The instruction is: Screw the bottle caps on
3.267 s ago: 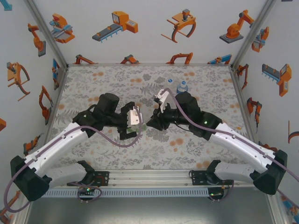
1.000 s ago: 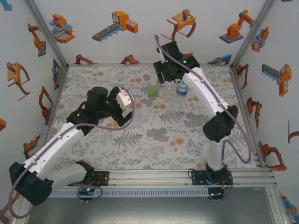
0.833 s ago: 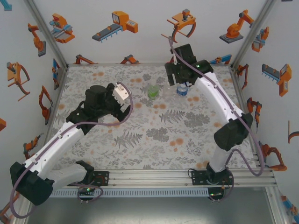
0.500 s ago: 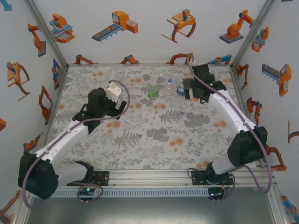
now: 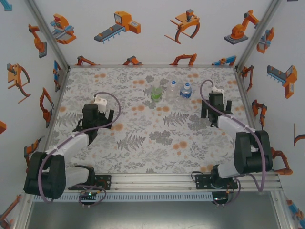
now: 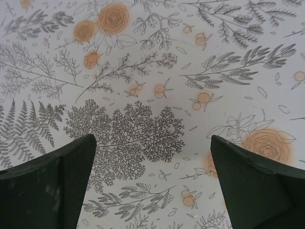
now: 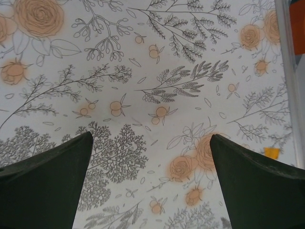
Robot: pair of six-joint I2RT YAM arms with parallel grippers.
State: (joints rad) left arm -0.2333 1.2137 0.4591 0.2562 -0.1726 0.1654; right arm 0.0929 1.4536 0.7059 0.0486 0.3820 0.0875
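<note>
Now, over the floral desk (image 5: 157, 143), the left end effector (image 6: 152, 186) hangs at 9 o'clock and the right end effector (image 7: 150, 183) at 3 o'clock, both spread wide open. The three bottles (image 5: 173, 88) stand together at 12 o'clock.

The table (image 5: 143, 152) is covered by a grey leaf print with orange flowers. It is enclosed by white walls (image 5: 147, 47) printed with orange robot arms, with metal posts (image 5: 47, 34) at the far corners and a rail (image 5: 152, 180) along the near edge
</note>
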